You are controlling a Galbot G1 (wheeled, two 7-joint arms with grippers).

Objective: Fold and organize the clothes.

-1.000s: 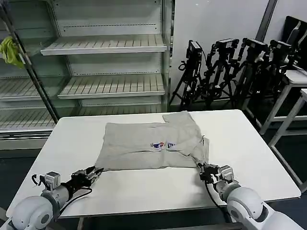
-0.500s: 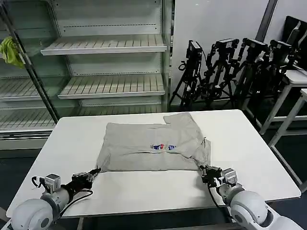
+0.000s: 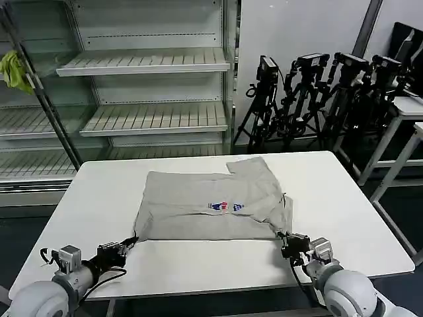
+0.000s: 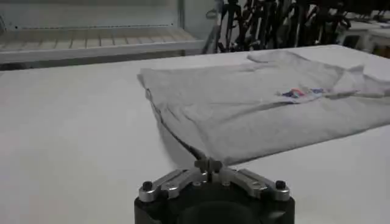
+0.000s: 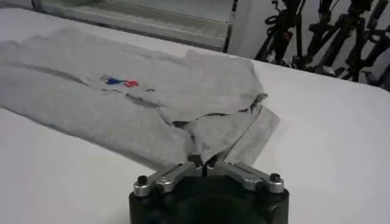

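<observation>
- Shirt (image 3: 211, 205) lies mid-table, grey, partly folded, chest print facing up, one sleeve flap poking out at the far edge. Long axis runs left to right across my front.
- Near hem is the edge closest to me; both its corners are pinched.
- My left gripper (image 3: 125, 246) is closed on the near-left corner; the wrist view shows fingers (image 4: 208, 165) together with the cloth tip running right into them.
- My right gripper (image 3: 283, 236) is closed on the near-right corner, where the fabric bunches in layers; fingers (image 5: 203, 164) are pressed together on the fold.
- Both grippers sit low at table (image 3: 344, 198) level, near the front edge; the shirt spreads away from them toward the shelves (image 3: 142, 63).
- Key relation: the whole shirt body lies ahead of both grippers, hem stretched between them, each arm equally near its own corner.
- Judgement: next move likely takes both corners together, up and forward over the body, or drags it flat; arms need to stay level or the hem skews.
- Risk: the right corner holds several layers, one may slip out.
</observation>
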